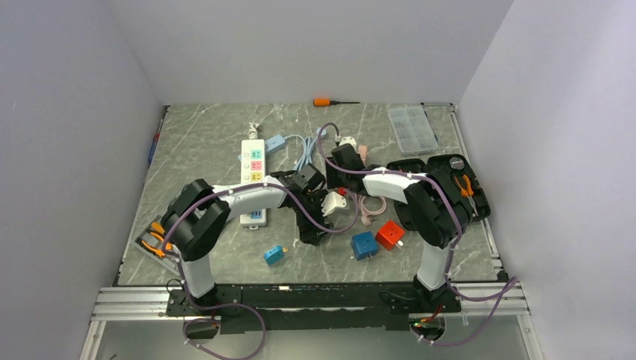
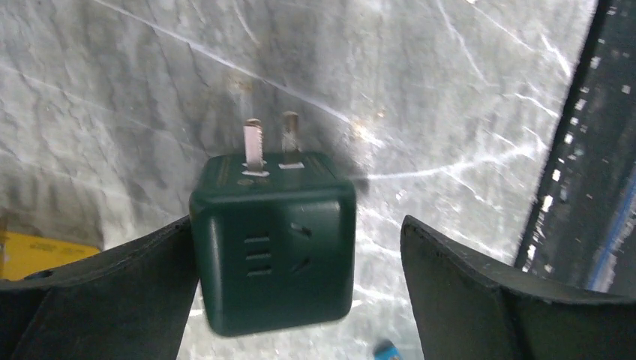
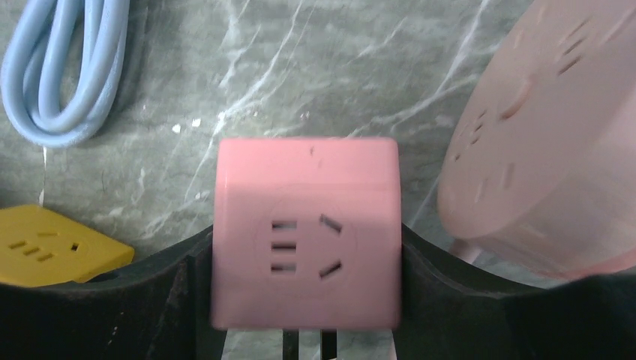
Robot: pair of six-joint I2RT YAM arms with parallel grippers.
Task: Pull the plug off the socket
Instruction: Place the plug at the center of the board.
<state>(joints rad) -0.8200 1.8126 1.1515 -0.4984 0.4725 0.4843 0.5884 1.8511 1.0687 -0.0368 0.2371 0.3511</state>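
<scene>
Green plug with bare prongs, left claw apart around it.

Dark green and cube-shaped, the plug [image 2: 271, 240] sits between the fingers of the left claw [image 2: 298, 247]. One finger touches its side and the other stands off, so the claw is apart and nothing clamps it. Its prongs [image 2: 253, 142] point away, bare, so I judge it is already out. Farther on the bench [image 1: 217, 135] lies the socket [image 1: 253, 176], the white strip, flat, partly under the left arm. Beyond it, the right claw [image 3: 306, 251] is opening around a pink cube [image 3: 300, 180], a finger on each side.
</scene>
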